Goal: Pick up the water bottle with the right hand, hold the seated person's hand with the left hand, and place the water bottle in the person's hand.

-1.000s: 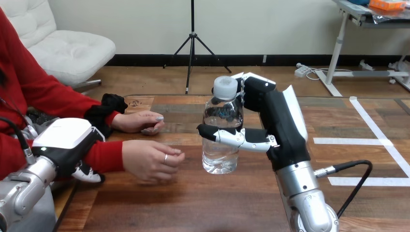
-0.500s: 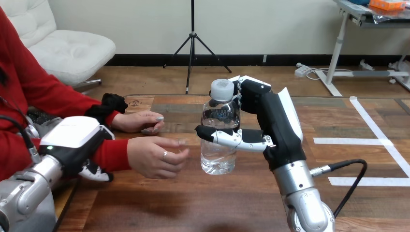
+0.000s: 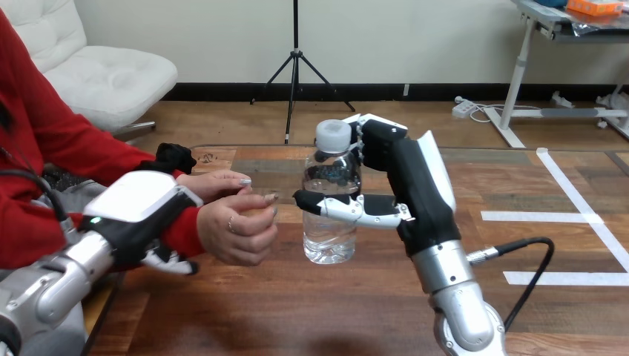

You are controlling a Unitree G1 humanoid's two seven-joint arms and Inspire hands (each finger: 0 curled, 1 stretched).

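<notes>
Head view, right arm. My right forearm point(image 3: 458, 300) rises from the bottom edge, right of centre, and leans up and left toward the middle of the frame. The right hand point(image 3: 417, 199) stands on edge with its white back shell facing right. It is clamped on the water bottle point(image 3: 330, 226): the thumb point(image 3: 337, 208) crosses the front of the bottle at mid height, and the fingers point(image 3: 365, 139) wrap the far side just below the cap. The bottle is upright at frame centre, clear-walled, with a white cap. I cannot tell whether its base clears the table point(image 3: 297, 311).

Head view, left arm. My left forearm point(image 3: 56, 285) enters from the lower left corner and angles up and right. The left hand point(image 3: 137, 211) sits at centre left, white shell uppermost, touching the red-sleeved wrist point(image 3: 182, 231) of the person's nearer hand point(image 3: 237, 231). I cannot tell whether this hand is closed on the wrist or only resting against it.

Head view, person. The nearer hand is held above the table, loosely curled, just left of the bottle. A narrow gap separates it from the bottle and from my right thumb tip. The person's farther hand point(image 3: 215, 185) lies behind it, toward the upper left, apart from both robot hands.
</notes>
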